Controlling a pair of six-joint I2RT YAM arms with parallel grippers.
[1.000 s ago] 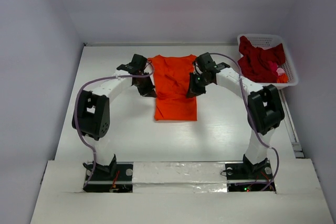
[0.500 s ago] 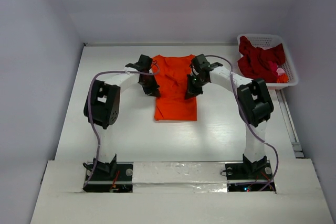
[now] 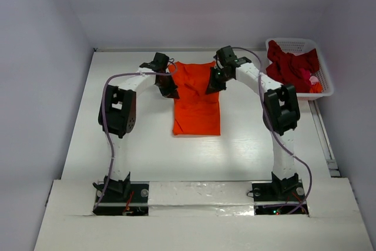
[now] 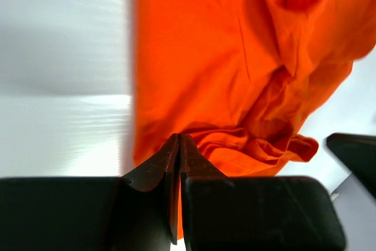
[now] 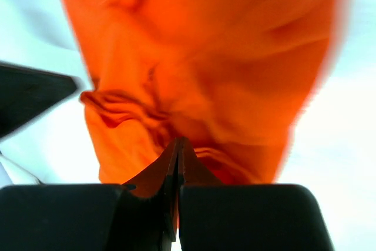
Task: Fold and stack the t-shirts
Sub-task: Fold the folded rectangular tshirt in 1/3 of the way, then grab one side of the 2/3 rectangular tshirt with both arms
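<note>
The bright orange t-shirt (image 3: 197,107) lies lengthwise on the table, narrowed to a long strip, collar end far. My left gripper (image 3: 167,85) sits at its far left edge and my right gripper (image 3: 212,82) at its far right edge. In the left wrist view the jaws are pressed together (image 4: 179,140) with bunched orange cloth (image 4: 235,63) between and beyond them. In the right wrist view the jaws are likewise shut (image 5: 179,143) on rumpled orange cloth (image 5: 205,57). Dark red t-shirts (image 3: 289,67) and a bit of pink cloth (image 3: 313,79) lie in the basket.
The white lattice basket (image 3: 292,43) stands at the far right corner. White walls close the table at the back and sides. A taped strip with the arm bases (image 3: 200,193) runs along the near edge.
Both grippers have moved toward the far end of the table along the shirt's sides, arms stretching out. The shirt's near hem has stayed in place.
</note>
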